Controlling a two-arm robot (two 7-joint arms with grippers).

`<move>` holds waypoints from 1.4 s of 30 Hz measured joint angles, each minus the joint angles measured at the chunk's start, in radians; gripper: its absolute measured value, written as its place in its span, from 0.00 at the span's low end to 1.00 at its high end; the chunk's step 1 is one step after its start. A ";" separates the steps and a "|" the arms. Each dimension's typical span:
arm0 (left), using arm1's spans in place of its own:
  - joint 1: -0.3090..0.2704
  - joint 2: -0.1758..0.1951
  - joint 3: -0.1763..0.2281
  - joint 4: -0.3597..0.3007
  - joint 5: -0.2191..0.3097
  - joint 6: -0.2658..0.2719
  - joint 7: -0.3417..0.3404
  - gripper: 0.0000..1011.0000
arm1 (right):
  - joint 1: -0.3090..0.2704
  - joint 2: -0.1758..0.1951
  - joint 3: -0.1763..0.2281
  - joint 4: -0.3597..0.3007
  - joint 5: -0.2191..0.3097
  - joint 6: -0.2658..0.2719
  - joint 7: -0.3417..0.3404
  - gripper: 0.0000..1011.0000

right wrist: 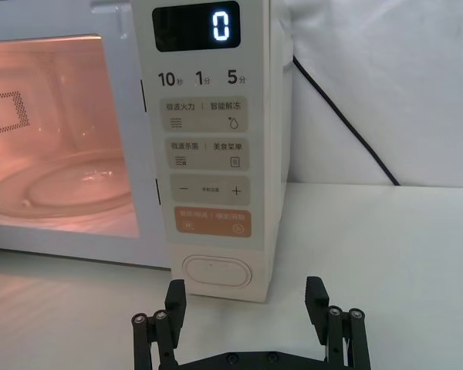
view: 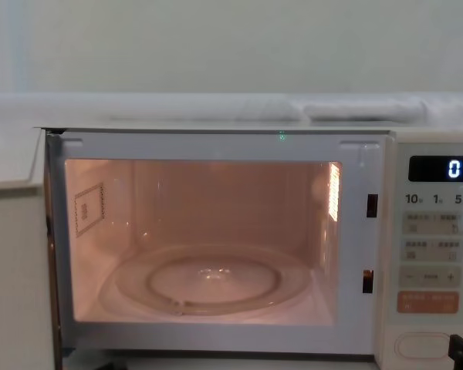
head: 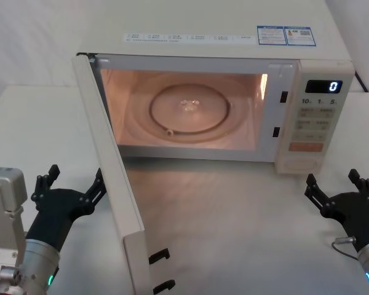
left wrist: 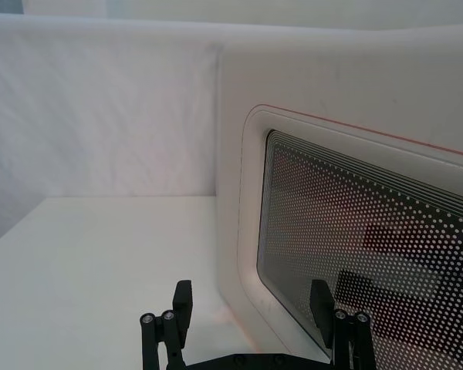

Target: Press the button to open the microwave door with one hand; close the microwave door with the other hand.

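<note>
Cream hinged microwave door stood open, rigid, light-swinging; spread left pincer should push its outer face; right pincer spread.

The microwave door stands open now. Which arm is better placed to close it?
Left, probably. The left end effector, open, sits beside the swung-out microwave door; the right end effector, also open, faces the button.

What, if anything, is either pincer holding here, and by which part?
Nothing is held. The left pincer is open beside the outer face of the open microwave door; the right pincer is open, short of the button.
</note>
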 joint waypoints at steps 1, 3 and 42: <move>0.000 0.000 0.000 0.000 0.000 0.000 0.000 0.99 | 0.000 0.000 0.000 0.000 0.000 0.000 0.000 0.99; 0.000 0.000 0.000 0.000 0.000 0.000 0.000 0.99 | 0.000 0.000 0.000 0.000 0.000 0.000 0.000 0.99; 0.000 0.000 0.000 0.000 0.000 0.000 0.000 0.99 | 0.000 -0.001 0.000 0.000 0.000 0.001 -0.002 0.99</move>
